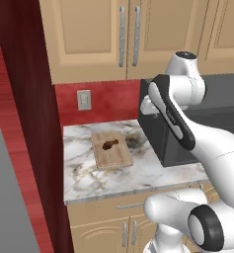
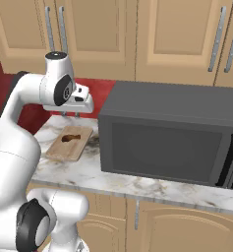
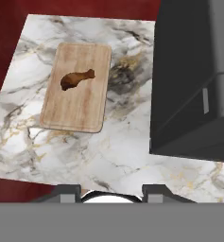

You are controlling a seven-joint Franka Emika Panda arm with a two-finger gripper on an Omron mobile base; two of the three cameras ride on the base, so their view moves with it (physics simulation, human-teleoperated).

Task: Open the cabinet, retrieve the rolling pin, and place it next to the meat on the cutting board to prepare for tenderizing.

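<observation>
The cabinet point(image 1: 89, 34) point(image 2: 96, 29) hangs above the counter with both doors shut, its two long silver handles side by side. The rolling pin is out of view. Below lies the cutting board point(image 1: 112, 149) point(image 2: 69, 143) point(image 3: 78, 94) on the marble counter, with the meat point(image 1: 110, 145) point(image 2: 71, 137) point(image 3: 77, 78) on its far half. My gripper point(image 2: 71, 114) point(image 3: 112, 191) hovers well above the counter, between the board and the microwave, pointing down. Its fingers stand apart and hold nothing.
A dark microwave point(image 1: 158, 138) point(image 2: 172, 138) point(image 3: 189, 80) fills the counter right of the board. A wall outlet point(image 1: 84, 100) sits behind the board. A tall dark-red panel point(image 1: 29, 99) bounds the counter on the left. Another tan wall cabinet point(image 1: 222, 34) hangs to the right.
</observation>
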